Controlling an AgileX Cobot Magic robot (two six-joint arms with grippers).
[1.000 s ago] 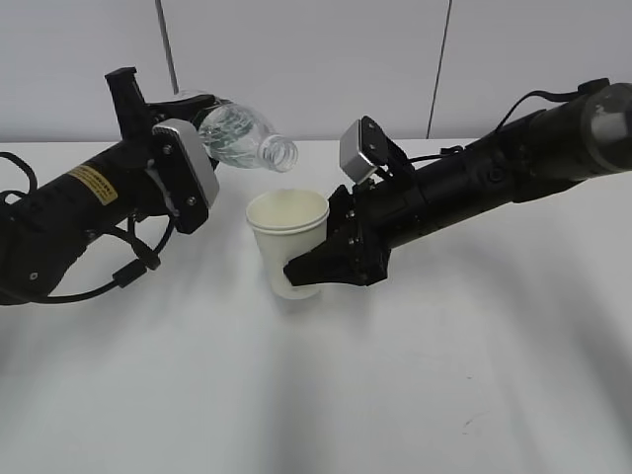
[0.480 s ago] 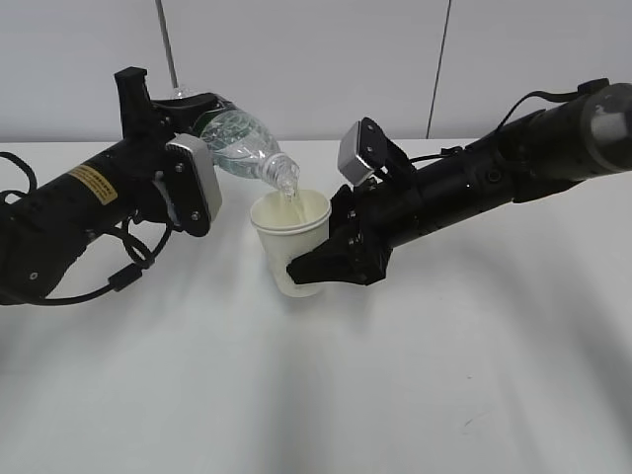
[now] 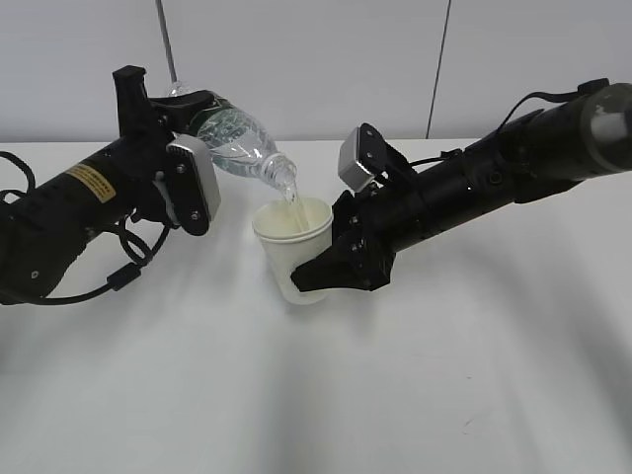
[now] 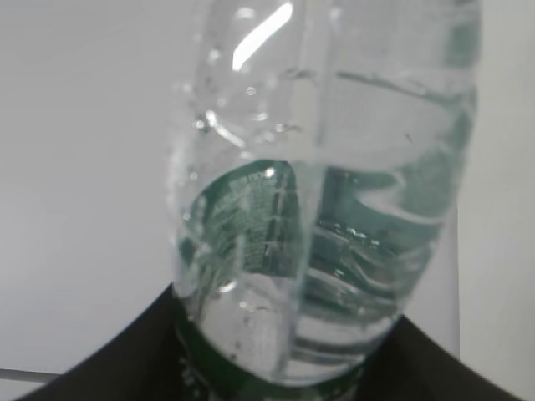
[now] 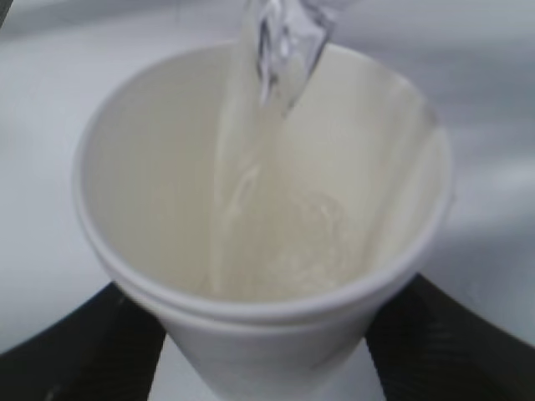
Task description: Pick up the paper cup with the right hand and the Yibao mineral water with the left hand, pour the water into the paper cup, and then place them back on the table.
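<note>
Left claw [image 3: 188, 128] clamps the Yibao mineral water [image 3: 237, 141] mid-body at upper left; thin ribbed plastic probably flexes. Right claw [image 3: 331, 269] clamps the paper cup [image 3: 292, 247] low; soft wall, heavier as it fills.

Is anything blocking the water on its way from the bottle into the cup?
Nothing visible: the Yibao mineral water mouth tilts just above the paper cup, and the stream falls straight inside.
</note>
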